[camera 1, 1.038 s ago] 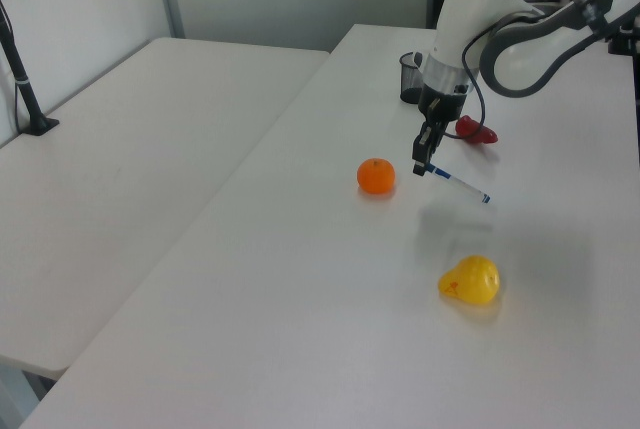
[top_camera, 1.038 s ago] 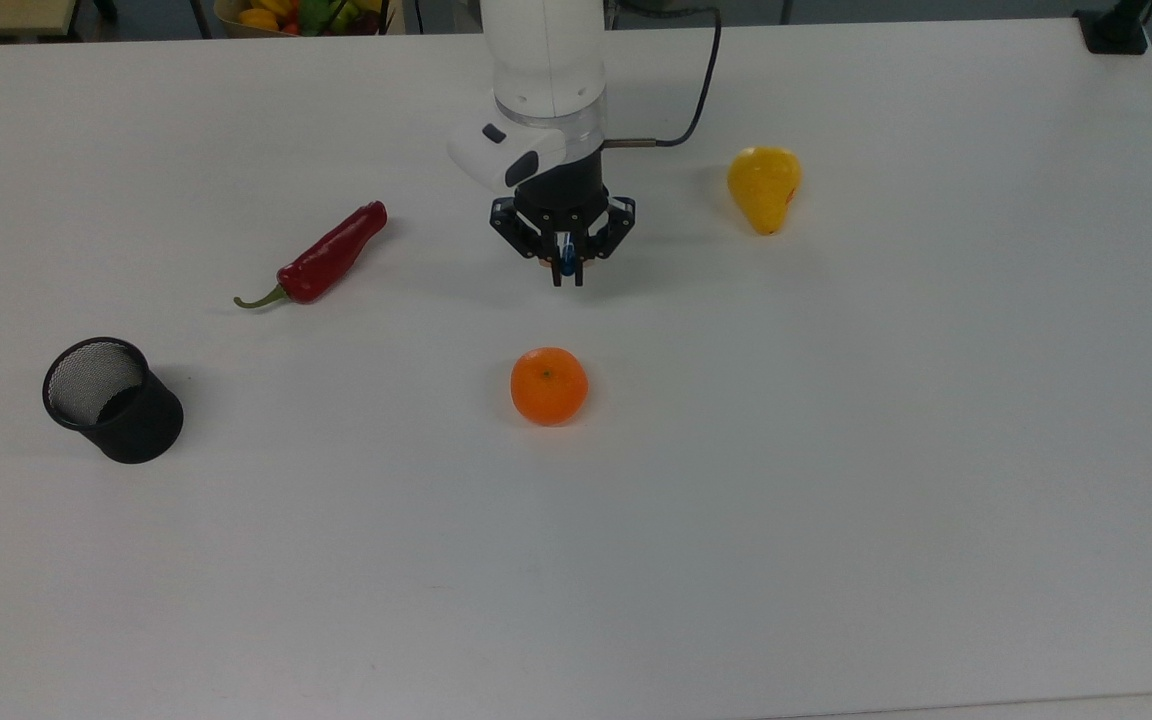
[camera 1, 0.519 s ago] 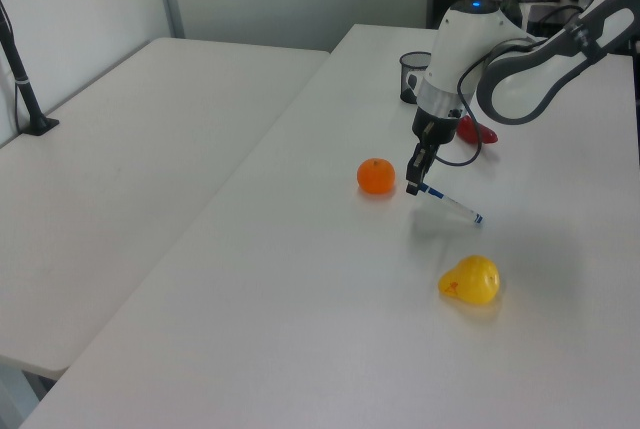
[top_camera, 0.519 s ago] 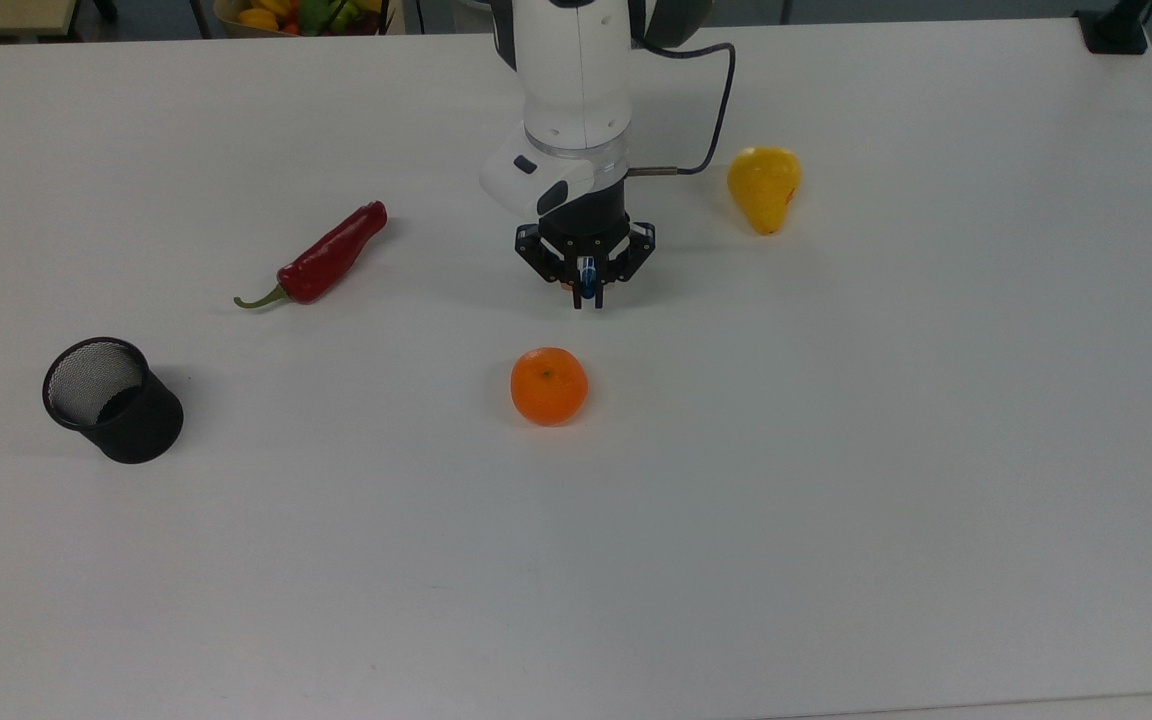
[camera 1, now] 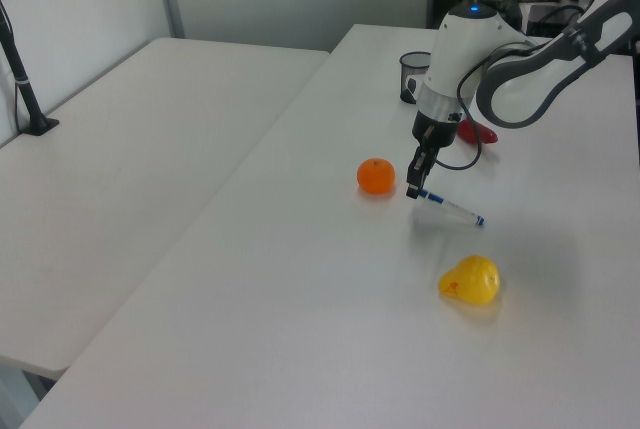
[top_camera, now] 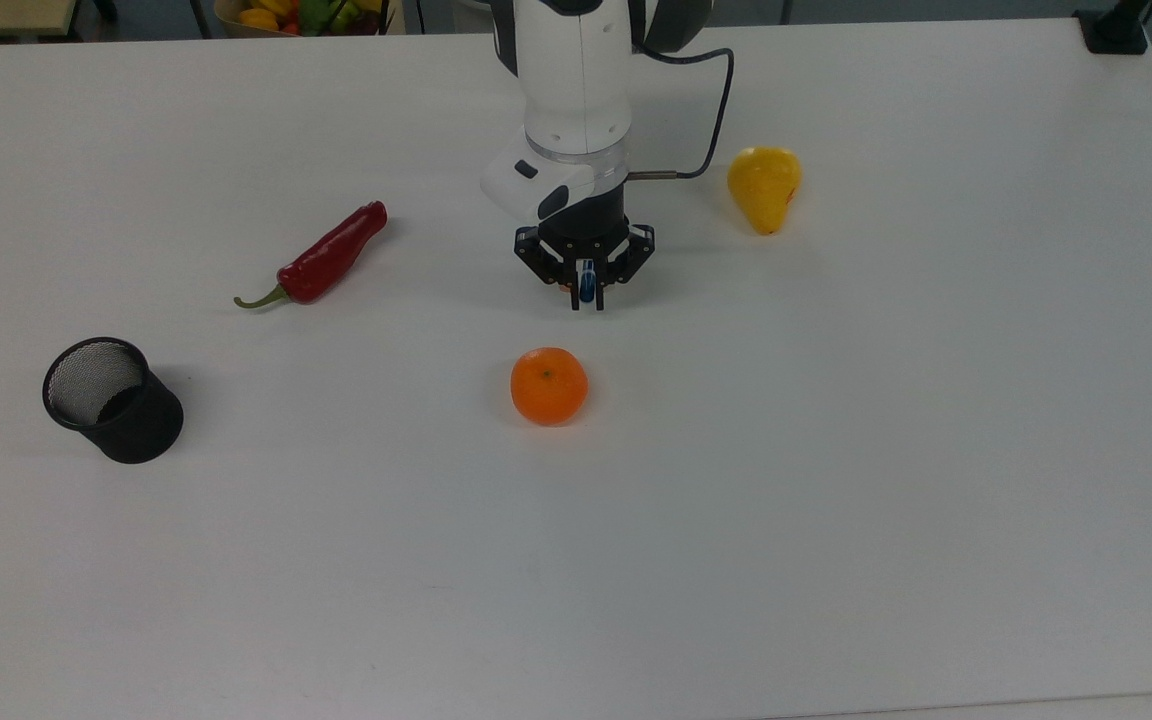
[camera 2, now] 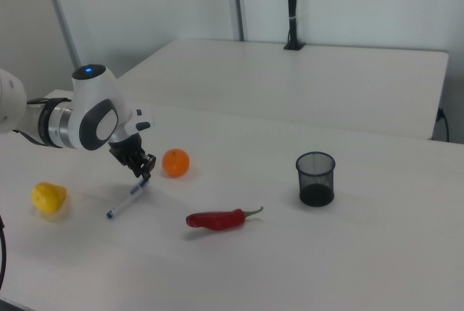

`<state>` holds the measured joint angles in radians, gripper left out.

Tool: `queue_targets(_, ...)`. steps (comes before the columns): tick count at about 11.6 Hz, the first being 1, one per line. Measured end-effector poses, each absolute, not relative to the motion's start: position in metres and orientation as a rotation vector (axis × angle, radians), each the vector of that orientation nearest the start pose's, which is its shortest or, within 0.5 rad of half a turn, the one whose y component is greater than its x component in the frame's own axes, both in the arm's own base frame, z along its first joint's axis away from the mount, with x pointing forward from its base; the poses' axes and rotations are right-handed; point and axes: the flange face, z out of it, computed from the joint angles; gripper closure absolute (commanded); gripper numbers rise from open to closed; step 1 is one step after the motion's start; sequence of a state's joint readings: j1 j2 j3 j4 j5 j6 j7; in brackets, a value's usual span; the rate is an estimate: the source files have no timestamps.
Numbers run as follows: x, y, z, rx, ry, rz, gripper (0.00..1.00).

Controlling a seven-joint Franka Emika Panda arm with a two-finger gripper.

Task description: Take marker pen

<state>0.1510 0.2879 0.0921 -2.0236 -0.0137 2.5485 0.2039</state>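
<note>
One gripper (camera 1: 412, 190), fingers clamped on the marker pen (camera 1: 447, 208) at its capped end; pen slanting, far end on the table (top_camera: 836, 450). Nearby on the table: orange (top_camera: 549, 385), yellow pear (top_camera: 764, 187), chilli (top_camera: 321, 257), mesh cup (top_camera: 113, 400).

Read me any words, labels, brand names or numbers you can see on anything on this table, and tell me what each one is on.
No text can be read here.
The marker pen, held in the gripper, has a small blue label on its white barrel, too small to read.
The yellow pear has a small red mark, not legible as text.
The orange, red chilli and black mesh cup carry no writing.
</note>
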Motion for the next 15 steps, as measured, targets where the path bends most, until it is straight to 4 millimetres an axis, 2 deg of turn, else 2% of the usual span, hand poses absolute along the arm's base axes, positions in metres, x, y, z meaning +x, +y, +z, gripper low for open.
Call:
queue_targets(2,0.601,0.147,0.332,-3.052,-0.065,-0.35,0.0)
queue_targets(8,0.602,0.146,0.334,-3.05,-0.045,-0.359,0.0)
queue_targets(10,0.604,0.141,0.347,-3.055,-0.021,-0.349,0.0)
queue_targets(13,0.606,0.121,0.4,-3.101,0.03,-0.195,0.0)
queue_targets(15,0.597,0.094,0.456,-3.12,0.116,-0.139,0.0)
